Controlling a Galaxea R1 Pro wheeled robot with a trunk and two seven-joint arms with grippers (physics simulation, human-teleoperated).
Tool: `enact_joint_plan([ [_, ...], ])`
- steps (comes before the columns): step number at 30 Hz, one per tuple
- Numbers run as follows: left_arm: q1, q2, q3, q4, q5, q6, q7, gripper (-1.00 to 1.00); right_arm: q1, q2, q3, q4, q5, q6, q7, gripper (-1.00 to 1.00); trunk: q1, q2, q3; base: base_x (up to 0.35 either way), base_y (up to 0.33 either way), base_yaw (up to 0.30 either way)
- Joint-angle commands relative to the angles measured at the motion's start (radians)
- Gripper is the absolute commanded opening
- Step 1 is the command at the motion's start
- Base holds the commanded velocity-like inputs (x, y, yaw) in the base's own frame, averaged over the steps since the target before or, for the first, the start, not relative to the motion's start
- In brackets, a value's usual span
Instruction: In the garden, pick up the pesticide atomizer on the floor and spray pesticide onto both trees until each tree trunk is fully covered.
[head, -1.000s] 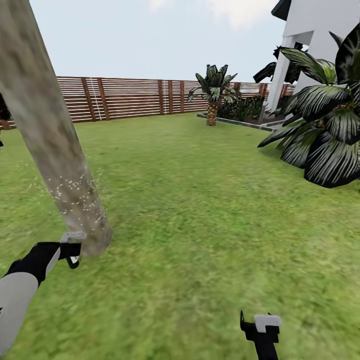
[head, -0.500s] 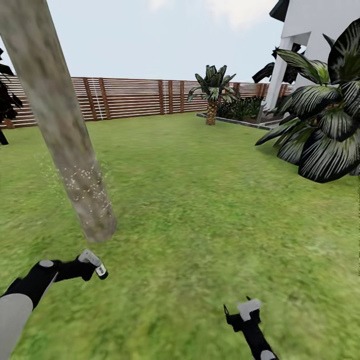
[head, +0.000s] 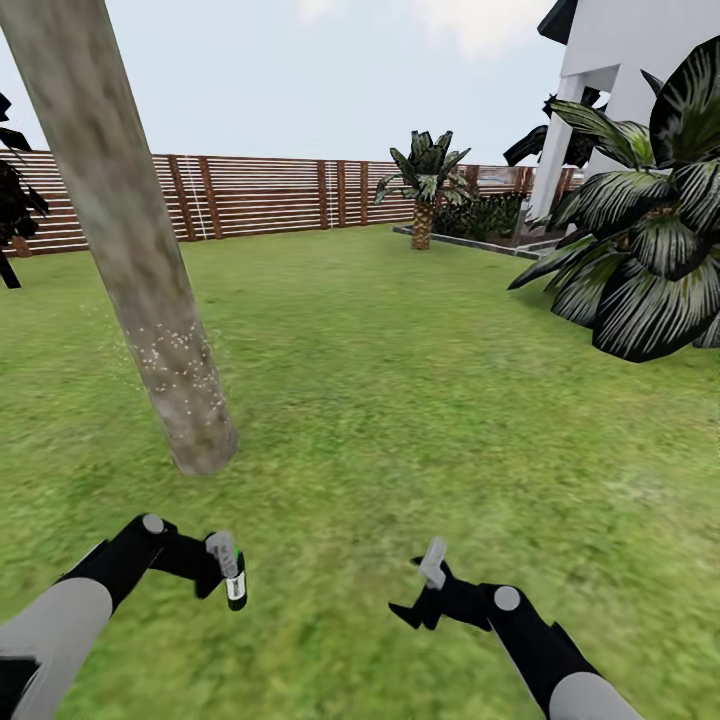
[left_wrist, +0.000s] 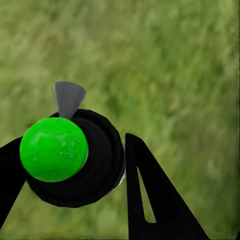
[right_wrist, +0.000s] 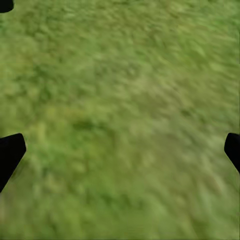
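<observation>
A thick pale grey-brown tree trunk (head: 130, 250) leans up from the lawn at the left. Fine whitish pesticide specks (head: 175, 362) dot its lower part. My left gripper (head: 226, 578) hangs low over the grass in front of the trunk, apart from it, shut on the pesticide atomizer (head: 236, 590). In the left wrist view the atomizer (left_wrist: 95, 165) is a black cylinder with a bright green cap (left_wrist: 54, 149) and a grey nozzle (left_wrist: 69, 97), held between the black fingers (left_wrist: 150, 200). My right gripper (head: 425, 590) is open over bare grass, its fingertips (right_wrist: 10, 155) wide apart.
A brown slatted fence (head: 270, 195) rings the lawn at the back. A small palm (head: 425, 190) stands by a planting bed, a big-leaved plant (head: 640, 270) at the right before a white building (head: 620, 60). A black-foliaged tree (head: 12, 210) shows at the left edge.
The view has pulled back, so the trunk looks farther off. My left gripper with the atomizer dropped away from the trunk base toward the middle. My right arm swung in and turned sideways.
</observation>
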Motion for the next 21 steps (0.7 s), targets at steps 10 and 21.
enact_joint_plan([
  [10,0.008,-0.079,-0.15,0.001,-0.017,-0.001,0.0,-1.0,-0.002,0.043,0.147,-0.016,0.075,-0.009,0.11,-1.0,0.0,0.0,-0.001,0.0,0.0,0.0],
  [21,0.014,-0.234,-0.208,0.016,-0.132,-0.002,0.01,-1.0,-0.002,0.097,0.175,-0.08,0.074,-0.008,0.111,-1.0,0.0,0.0,-0.001,0.0,0.0,0.0],
])
